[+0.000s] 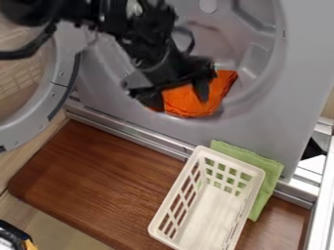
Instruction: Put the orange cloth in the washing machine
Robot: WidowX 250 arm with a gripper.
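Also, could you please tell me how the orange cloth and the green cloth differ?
The orange cloth is bunched up, while the green cloth lies flatter. The orange cloth is at the opening of the washing machine; the green cloth is partly behind the white basket. Both are plain-coloured.

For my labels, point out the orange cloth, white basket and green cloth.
Orange cloth point(182, 103): camera view, lower middle.
White basket point(214, 210): camera view, bare floor.
Green cloth point(274, 171): camera view, right-hand corner.
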